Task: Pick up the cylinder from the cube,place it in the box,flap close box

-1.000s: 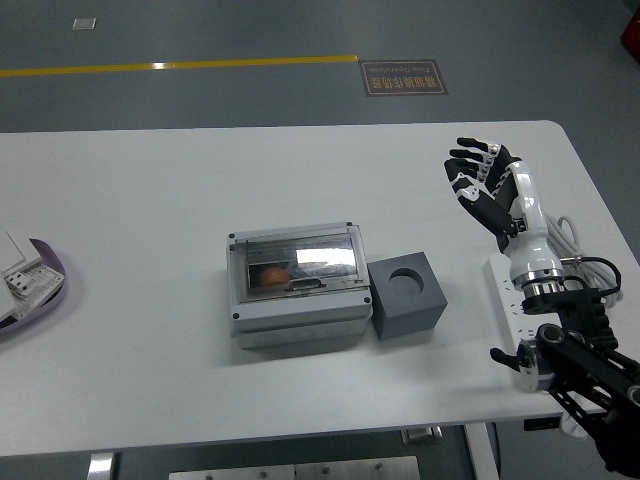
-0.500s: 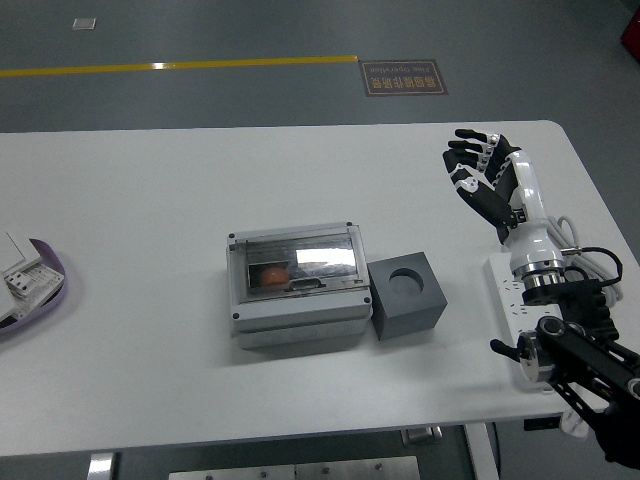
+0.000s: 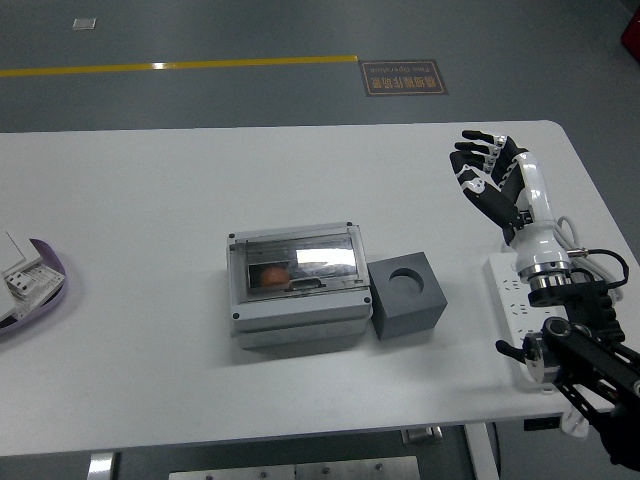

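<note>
Robot hand (image 3: 490, 175) farther right; glossy-lidded box (image 3: 298, 287) shut.

A grey box (image 3: 297, 287) with its clear flap closed sits on the white table (image 3: 150, 200), an orange cylinder (image 3: 271, 275) visible through the lid. Touching the box's right side is a dark grey cube (image 3: 407, 296), its round socket empty. Well right of the cube, the robot's right hand (image 3: 489, 178) is raised with fingers spread, above a white power strip (image 3: 508, 297).
</note>
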`<state>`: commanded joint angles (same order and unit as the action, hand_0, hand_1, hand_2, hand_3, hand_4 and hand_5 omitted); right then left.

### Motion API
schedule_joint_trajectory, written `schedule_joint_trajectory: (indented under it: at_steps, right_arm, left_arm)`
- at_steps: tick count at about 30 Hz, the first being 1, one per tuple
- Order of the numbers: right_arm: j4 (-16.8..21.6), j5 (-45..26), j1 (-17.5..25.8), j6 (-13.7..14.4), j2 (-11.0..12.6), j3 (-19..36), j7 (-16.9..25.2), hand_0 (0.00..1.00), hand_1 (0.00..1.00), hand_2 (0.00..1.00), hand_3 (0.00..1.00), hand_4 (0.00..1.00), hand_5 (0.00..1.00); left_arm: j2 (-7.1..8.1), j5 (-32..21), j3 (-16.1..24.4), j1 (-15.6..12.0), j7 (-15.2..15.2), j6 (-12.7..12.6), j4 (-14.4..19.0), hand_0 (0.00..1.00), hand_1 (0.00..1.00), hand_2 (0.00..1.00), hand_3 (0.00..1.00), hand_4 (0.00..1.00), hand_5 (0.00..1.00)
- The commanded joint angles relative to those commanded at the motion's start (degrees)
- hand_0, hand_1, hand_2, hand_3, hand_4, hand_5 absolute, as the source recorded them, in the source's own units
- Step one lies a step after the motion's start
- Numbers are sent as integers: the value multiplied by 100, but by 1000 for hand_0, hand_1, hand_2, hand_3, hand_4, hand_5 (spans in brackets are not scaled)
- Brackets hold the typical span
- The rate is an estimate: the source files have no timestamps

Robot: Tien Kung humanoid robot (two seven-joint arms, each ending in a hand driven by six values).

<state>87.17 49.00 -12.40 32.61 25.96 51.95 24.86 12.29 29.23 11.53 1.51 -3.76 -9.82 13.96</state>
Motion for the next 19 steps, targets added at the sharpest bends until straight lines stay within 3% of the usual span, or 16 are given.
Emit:
schedule_joint_trajectory:
  at_steps: [6,19]
  right_arm:
    - [2,-16,56,-15,67,151,2,687,617,607,631,695,240]
    - [-26,-88,128,-26,-27,249,24,688,614,606,632,680,229]
  left_arm:
    - [-24,6,7,-31,-13,-3,2,512,552,556,598,719,163]
    - [55,23,73,-34,-29,9,-8,511,552,556,598,719,163]
